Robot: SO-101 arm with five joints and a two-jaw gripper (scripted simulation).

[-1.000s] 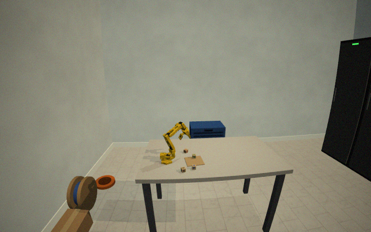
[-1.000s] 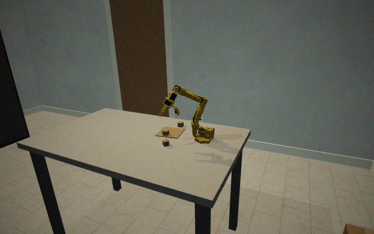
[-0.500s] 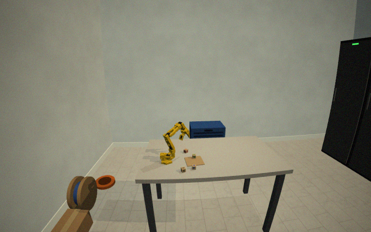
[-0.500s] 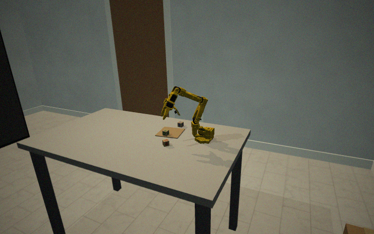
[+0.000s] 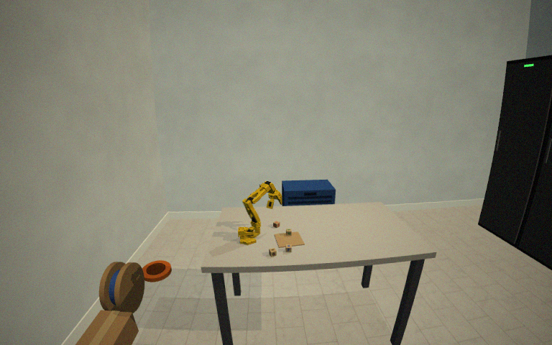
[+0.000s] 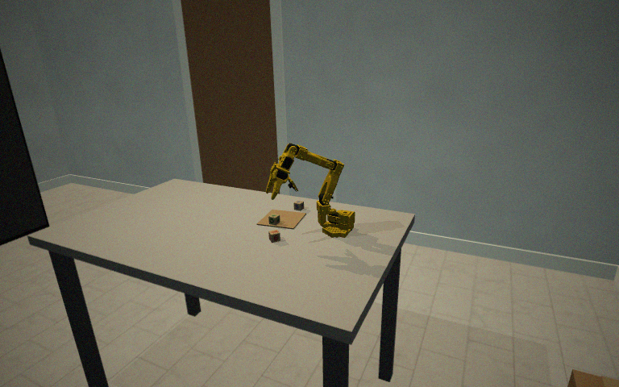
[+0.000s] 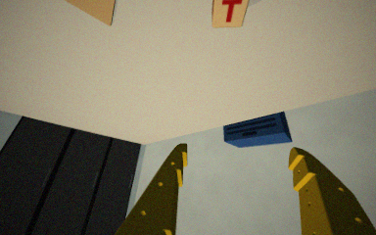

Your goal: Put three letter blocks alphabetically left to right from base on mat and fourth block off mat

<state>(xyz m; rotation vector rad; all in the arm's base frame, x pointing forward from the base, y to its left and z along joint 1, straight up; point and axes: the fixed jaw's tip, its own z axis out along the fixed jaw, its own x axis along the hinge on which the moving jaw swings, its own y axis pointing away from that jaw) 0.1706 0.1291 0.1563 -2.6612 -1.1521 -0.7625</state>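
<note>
Hand (image 7: 235, 186) raised above table (image 5: 350, 227), fingers partly spread, nothing between them. Block with red T (image 7: 229, 14) on table just below hand. Tan mat (image 5: 289, 238) farther out, one block (image 5: 288, 231) on its near edge. Two more blocks (image 5: 272, 251) (image 5: 287, 248) beyond mat, off it.

Soft, even, dimmish light, faint grain throughout, arm's shadows cast across the table (image 6: 136, 237) away from the mat side, darker patches on the floor beneath the table, no glare, wrist view less sharp
</note>
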